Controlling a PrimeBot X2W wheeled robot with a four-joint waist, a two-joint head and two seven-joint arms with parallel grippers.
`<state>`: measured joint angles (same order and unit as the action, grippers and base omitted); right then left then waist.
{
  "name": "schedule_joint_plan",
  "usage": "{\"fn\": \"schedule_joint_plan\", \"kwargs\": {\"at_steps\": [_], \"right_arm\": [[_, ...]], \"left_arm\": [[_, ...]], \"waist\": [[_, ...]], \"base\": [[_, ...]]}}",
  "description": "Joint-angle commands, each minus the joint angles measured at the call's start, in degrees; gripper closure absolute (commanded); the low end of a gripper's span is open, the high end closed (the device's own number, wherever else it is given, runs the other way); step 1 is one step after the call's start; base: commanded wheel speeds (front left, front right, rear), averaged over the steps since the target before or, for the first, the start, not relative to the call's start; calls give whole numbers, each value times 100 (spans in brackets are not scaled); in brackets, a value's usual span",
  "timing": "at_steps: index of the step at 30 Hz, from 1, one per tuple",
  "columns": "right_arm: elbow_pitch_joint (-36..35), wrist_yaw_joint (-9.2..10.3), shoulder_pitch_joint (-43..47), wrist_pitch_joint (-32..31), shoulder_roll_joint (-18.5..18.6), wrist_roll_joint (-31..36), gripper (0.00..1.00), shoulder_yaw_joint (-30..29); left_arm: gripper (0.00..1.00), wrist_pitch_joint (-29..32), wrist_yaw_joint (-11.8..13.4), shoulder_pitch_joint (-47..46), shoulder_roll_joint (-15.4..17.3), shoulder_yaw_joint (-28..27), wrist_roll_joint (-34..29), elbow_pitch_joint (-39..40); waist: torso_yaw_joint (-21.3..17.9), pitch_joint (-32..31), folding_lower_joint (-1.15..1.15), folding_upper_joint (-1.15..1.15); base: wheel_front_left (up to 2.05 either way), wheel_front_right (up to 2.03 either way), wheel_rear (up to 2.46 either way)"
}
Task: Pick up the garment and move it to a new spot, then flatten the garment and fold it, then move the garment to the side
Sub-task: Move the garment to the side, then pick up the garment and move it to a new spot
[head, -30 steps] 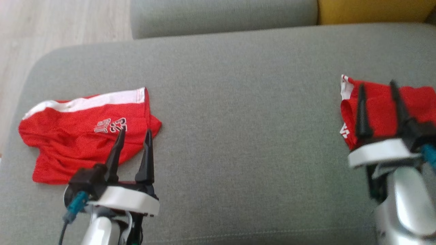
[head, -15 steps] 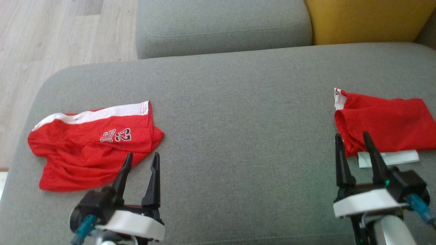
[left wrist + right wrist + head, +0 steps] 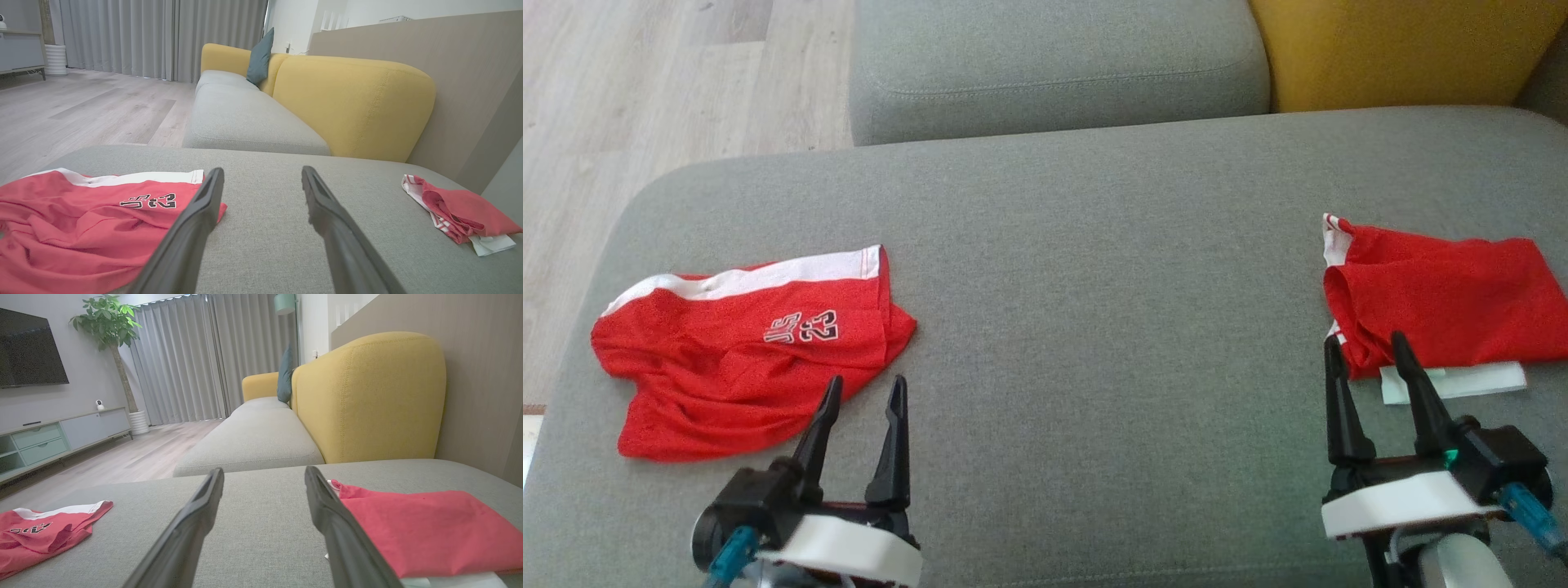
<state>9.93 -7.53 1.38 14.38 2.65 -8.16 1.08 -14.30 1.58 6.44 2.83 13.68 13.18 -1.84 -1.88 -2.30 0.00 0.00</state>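
Grey sofa cushion (image 3: 1094, 245) with rumpled red shorts (image 3: 743, 351) left, folded red garment (image 3: 1445, 302), possibly shorts, right.

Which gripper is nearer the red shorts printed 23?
Left. The left gripper sits at the edge of the shorts; the right gripper is across the cushion by the folded red garment.

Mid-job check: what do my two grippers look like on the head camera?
Left gripper and right gripper match: two long, tapered black fingers on a black block, a curved white band behind, a teal plug on the outer side. A silvery forearm shows behind the right one.
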Motion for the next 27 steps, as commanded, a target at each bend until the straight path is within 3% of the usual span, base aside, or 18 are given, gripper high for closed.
{"fn": "schedule_joint_plan", "kwargs": {"at_steps": [1,19,27], "right_arm": [[-222,4,-146,62,23,-12,0,124],[-204,4,-110,62,23,-67,0,126],[-194,4,-74,62,23,-134,0,326]], "left_arm": [[0,-70,17,-259,5,-212,-3,213],[0,-70,15,-280,5,-271,3,162],[0,-70,21,-397,5,-332,-9,67]], "waist": [[9,1,0,0],[44,18,0,0],[598,13,0,0]], "base": [[0,0,0],[0,0,0],[0,0,0]]}}
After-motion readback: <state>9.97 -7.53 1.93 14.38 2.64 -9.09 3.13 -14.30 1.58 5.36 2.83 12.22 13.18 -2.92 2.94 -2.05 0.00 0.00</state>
